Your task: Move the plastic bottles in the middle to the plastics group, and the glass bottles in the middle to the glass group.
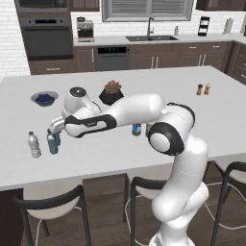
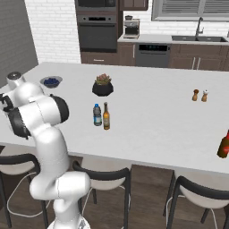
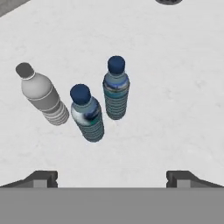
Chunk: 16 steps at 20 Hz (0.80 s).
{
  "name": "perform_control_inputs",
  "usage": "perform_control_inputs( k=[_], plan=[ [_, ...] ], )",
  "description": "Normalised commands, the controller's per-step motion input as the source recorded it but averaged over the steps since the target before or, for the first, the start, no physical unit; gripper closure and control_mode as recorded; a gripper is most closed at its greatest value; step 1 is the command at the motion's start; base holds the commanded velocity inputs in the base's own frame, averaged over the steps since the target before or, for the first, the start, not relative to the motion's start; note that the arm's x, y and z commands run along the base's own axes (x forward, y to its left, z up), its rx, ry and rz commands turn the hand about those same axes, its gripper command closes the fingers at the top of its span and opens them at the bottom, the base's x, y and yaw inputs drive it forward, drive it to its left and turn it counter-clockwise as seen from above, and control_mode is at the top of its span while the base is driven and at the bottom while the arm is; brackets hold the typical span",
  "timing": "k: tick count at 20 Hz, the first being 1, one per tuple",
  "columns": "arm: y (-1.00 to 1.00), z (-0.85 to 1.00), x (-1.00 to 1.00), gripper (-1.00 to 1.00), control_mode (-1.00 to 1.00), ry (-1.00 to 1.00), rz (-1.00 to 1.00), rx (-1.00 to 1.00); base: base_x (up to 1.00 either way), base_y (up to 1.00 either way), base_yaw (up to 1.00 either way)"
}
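Observation:
At the counter's left end stands the plastics group: a clear whitish bottle (image 1: 33, 144) (image 3: 41, 94) and two blue-capped water bottles (image 3: 87, 113) (image 3: 116, 94) close beside it (image 1: 53, 142). My gripper (image 1: 54, 127) (image 3: 112, 178) hangs open just above those blue bottles, and nothing is between its fingers. In the middle of the counter a water bottle with a dark blue label (image 2: 97, 115) (image 1: 137, 129) and a slim amber glass bottle (image 2: 106, 116) stand side by side, partly hidden by my arm in the left base view. The glass group stands at the right front, and two small shakers stand far right.
A dark pot with a plant (image 1: 111, 92) and a bowl of blue fruit (image 1: 44, 98) sit behind the arm, with my round white and grey wrist (image 1: 77, 98) between them. A red bottle (image 2: 223, 145) stands at the counter's right front. Stools line the near edge.

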Motion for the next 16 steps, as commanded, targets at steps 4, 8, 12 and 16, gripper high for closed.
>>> perform_control_inputs(
  k=[4, 8, 12, 16],
  plan=[
    [-0.82, 0.25, -0.29, -1.00, -1.00, 0.04, -0.18, 0.00, 0.00, 0.00, 0.00],
    [-0.95, 0.09, -0.28, -1.00, -1.00, 0.04, -0.22, 0.00, 0.00, 0.00, 0.00],
    [-1.00, 0.00, -0.17, -1.00, -1.00, 0.02, -0.24, 0.00, 0.00, 0.00, 0.00],
    [-1.00, 0.00, -0.02, -1.00, -1.00, 0.02, -0.23, 0.00, 0.00, 0.00, 0.00]
  ],
)
